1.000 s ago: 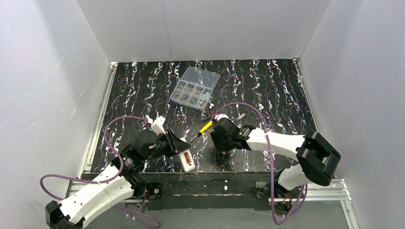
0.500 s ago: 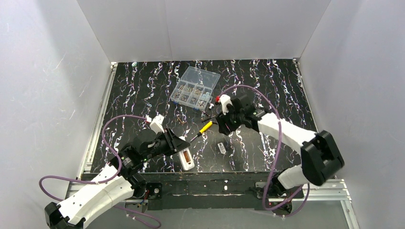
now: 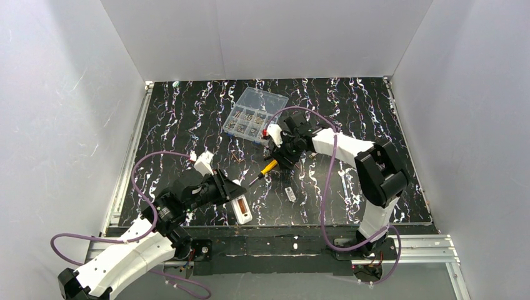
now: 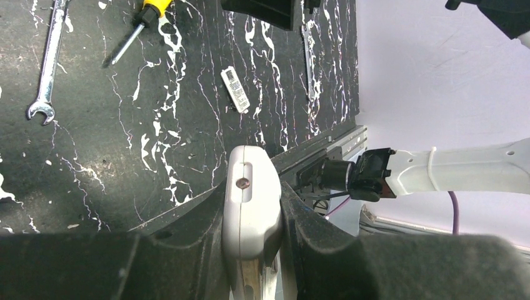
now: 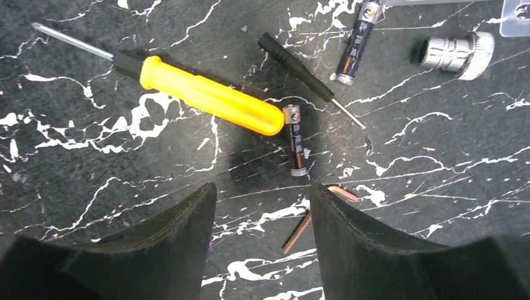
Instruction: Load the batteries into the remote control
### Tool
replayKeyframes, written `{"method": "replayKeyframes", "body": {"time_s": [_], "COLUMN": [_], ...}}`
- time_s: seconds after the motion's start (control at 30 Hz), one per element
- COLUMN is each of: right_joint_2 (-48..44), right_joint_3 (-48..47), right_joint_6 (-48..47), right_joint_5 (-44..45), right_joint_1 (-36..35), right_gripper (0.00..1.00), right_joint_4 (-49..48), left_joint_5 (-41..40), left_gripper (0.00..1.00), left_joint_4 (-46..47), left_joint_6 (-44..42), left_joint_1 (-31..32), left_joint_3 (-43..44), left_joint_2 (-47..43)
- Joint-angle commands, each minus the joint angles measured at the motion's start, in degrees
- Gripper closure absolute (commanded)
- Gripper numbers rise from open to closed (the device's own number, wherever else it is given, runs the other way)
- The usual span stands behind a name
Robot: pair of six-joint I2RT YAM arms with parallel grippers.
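The white remote control [image 3: 242, 209] is clamped edge-up in my shut left gripper [image 3: 236, 199] near the table's front edge, its brownish open compartment facing up. From the left wrist, the remote control [image 4: 252, 206] fills the gap between the jaws of that gripper [image 4: 252, 215]. My right gripper [image 3: 282, 156] hovers open over the table's middle. In its wrist view a battery [image 5: 296, 140] lies just beyond the open gripper [image 5: 262, 206], beside the yellow screwdriver [image 5: 206, 95]. A second battery [image 5: 355, 41] lies farther back.
A clear compartment box [image 3: 256, 115] stands behind the right gripper. A small white labelled piece [image 3: 290, 193] lies on the mat at front centre. Also on the mat: a thin black screwdriver [image 5: 306, 75], a knurled metal part [image 5: 456, 53], a copper rod [image 5: 300, 228], a wrench [image 4: 47, 69].
My right arm swung from the front middle back toward the compartment box, jaws still open. The small white labelled piece now shows where it stood. The left gripper kept holding the remote.
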State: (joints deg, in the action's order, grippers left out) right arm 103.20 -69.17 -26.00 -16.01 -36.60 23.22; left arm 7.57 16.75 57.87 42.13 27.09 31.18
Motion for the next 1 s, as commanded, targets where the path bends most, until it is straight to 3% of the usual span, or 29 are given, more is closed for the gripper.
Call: {"method": "replayKeyframes", "body": {"time_s": [0.0, 0.83, 0.97], "right_joint_2": [2.0, 13.5, 13.8], "right_joint_3": [-4.0, -13.7, -13.8], "right_joint_6": [-2.6, 0.8, 1.3], "right_joint_5": [1.3, 9.4, 10.1], "right_joint_1": [-0.1, -2.5, -2.9], "right_gripper": [0.36, 0.49, 0.59], "right_joint_4": [0.7, 8.1, 8.5], "left_joint_5": [1.1, 3.5, 3.8], "left_gripper": [1.0, 1.0, 1.0], "left_joint_4": [-1.0, -1.7, -1.8], "left_joint_6": [-1.8, -1.7, -1.6], "left_joint_1": [-0.6, -3.2, -3.6], "left_joint_3": [2.7, 2.6, 2.5], "left_joint_2": [-0.2, 0.0, -0.2]}}
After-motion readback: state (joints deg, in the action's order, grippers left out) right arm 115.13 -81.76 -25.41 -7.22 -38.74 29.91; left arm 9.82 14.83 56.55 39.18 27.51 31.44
